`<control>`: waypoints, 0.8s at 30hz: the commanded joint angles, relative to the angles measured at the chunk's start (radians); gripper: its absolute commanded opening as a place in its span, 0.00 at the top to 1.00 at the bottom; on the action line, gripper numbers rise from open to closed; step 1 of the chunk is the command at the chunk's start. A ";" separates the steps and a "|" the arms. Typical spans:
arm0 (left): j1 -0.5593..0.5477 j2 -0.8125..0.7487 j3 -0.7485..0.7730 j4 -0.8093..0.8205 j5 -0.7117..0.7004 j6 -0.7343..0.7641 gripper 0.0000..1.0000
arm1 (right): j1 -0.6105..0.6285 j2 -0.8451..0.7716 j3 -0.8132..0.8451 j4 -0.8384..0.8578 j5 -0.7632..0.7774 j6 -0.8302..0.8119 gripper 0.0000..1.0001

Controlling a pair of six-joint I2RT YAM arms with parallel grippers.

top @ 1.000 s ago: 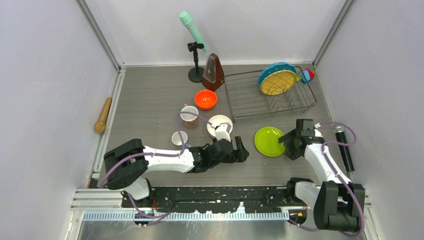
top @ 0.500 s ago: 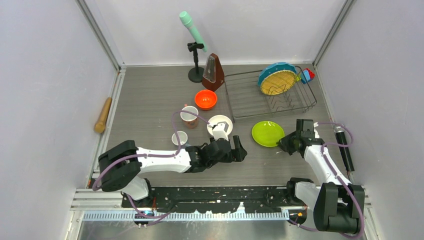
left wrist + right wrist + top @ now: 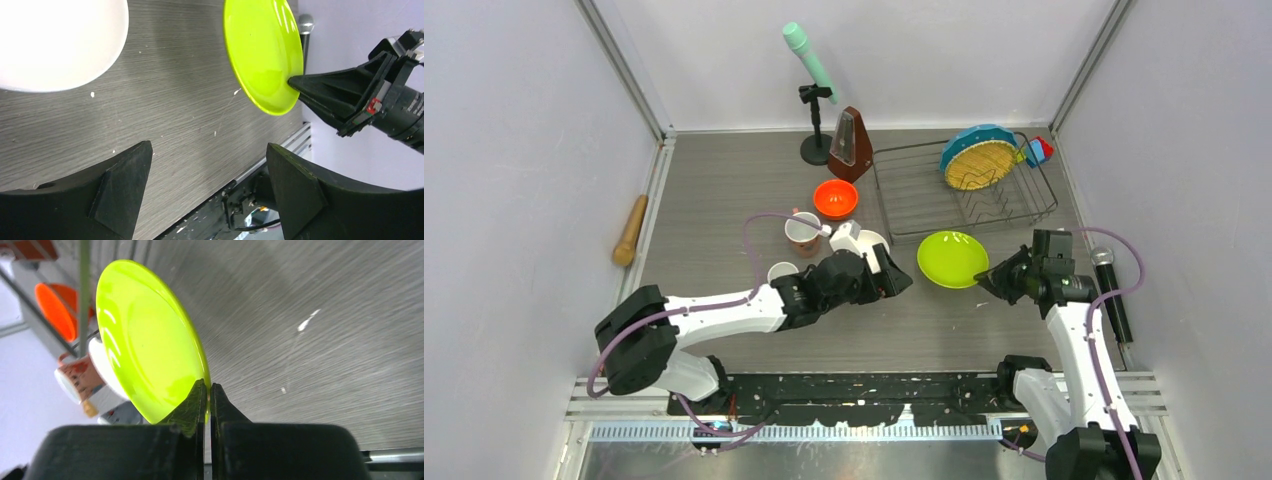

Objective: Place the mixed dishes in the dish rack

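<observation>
My right gripper (image 3: 986, 277) is shut on the right rim of the lime-green plate (image 3: 952, 258), which hangs tilted just in front of the dish rack (image 3: 904, 190). The right wrist view shows both jaws pinching the plate (image 3: 145, 340) at its edge, the right gripper (image 3: 207, 390) closed. The teal plate (image 3: 977, 158) stands in the rack. My left gripper (image 3: 209, 150) is open and empty over the table, next to the white bowl (image 3: 55, 40). The orange bowl (image 3: 835, 198), pinkish mug (image 3: 802, 232) and small mug (image 3: 780, 272) sit left of the rack.
A brown metronome (image 3: 851, 145) and a stand with a mint-green microphone (image 3: 809, 60) are at the back. A wooden rolling pin (image 3: 630, 230) lies on the left rail. A black microphone (image 3: 1112, 290) lies by the right wall.
My right gripper closed on the green plate's rim, lifted it and carried it toward the rack. The left arm swung forward to the white bowl, its jaws opening a little wider.
</observation>
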 commanded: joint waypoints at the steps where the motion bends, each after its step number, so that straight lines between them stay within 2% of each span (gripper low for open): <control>1: 0.034 -0.047 0.010 0.019 0.080 -0.060 0.13 | 0.001 -0.014 0.079 -0.033 -0.185 -0.052 1.00; 8: 0.063 -0.023 0.038 0.068 0.132 -0.084 0.13 | 0.023 -0.032 0.100 -0.007 -0.310 -0.064 1.00; 18: 0.078 0.053 0.070 0.150 0.158 -0.098 0.30 | 0.096 -0.082 0.075 0.067 -0.339 -0.027 1.00; 19: 0.081 0.057 0.072 0.162 0.160 -0.093 0.36 | 0.123 -0.087 0.073 0.069 -0.332 -0.027 1.00; 21: 0.083 0.063 0.074 0.189 0.153 -0.058 0.55 | 0.147 -0.089 0.074 0.073 -0.323 -0.023 1.00; 22: 0.083 0.061 0.076 0.195 0.146 -0.032 0.70 | 0.152 -0.089 0.074 0.073 -0.321 -0.018 1.00; 23: 0.083 0.055 0.077 0.204 0.139 0.008 0.89 | 0.157 -0.087 0.075 0.072 -0.314 -0.009 0.93; 24: 0.084 0.048 0.077 0.213 0.136 0.058 0.99 | 0.159 -0.083 0.081 0.066 -0.309 -0.004 0.87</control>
